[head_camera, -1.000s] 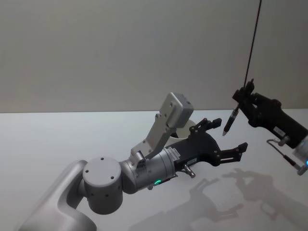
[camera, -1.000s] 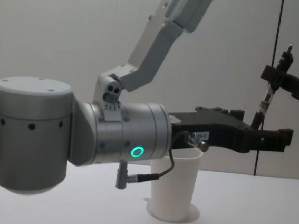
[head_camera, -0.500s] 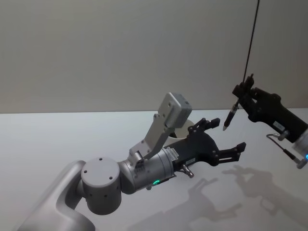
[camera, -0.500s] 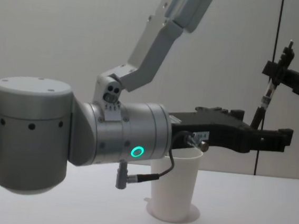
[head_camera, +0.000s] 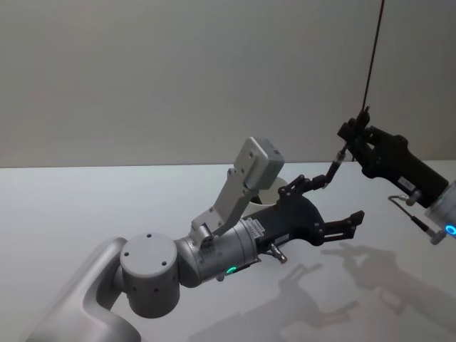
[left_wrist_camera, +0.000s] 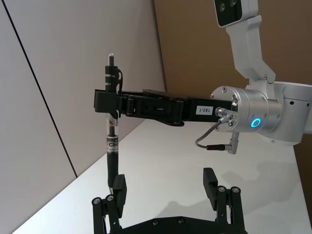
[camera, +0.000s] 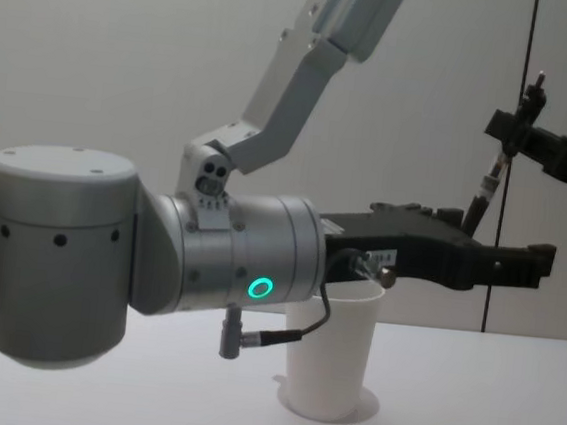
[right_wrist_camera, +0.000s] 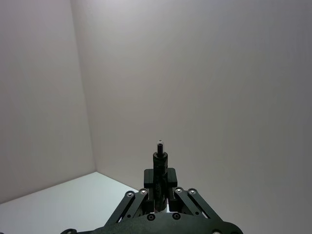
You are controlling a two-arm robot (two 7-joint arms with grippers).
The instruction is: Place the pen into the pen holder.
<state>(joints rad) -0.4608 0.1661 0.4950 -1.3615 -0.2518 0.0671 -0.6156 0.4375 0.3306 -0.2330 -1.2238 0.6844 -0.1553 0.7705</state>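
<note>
1. fingers of right gripper (camera: 517, 130) clamped tight on pen (camera: 487, 187), gripping its upper part; top end pokes up above them.
2. pen hangs tip-down, a bit tilted, lower end leaning toward robot's left. it's up in the air, well above table (camera: 506, 405).
3. left wrist cam: pen's lower end sits right by one finger of left gripper (left_wrist_camera: 165, 185). touching or not, can't tell.
4. left gripper fingers spread wide, nothing btwn them. gripper held out level, higher than the cup's rim.
5. pen holder (camera: 330, 358): white paper cup, upright on table, under left arm (camera: 219, 257) at the wrist, w/ cable (camera: 314, 311) drooping across its rim. pen is up and off to the right of it, not inside.
6. right arm (head_camera: 406, 167) comes in high from the right; left arm stretches across from lower left.
</note>
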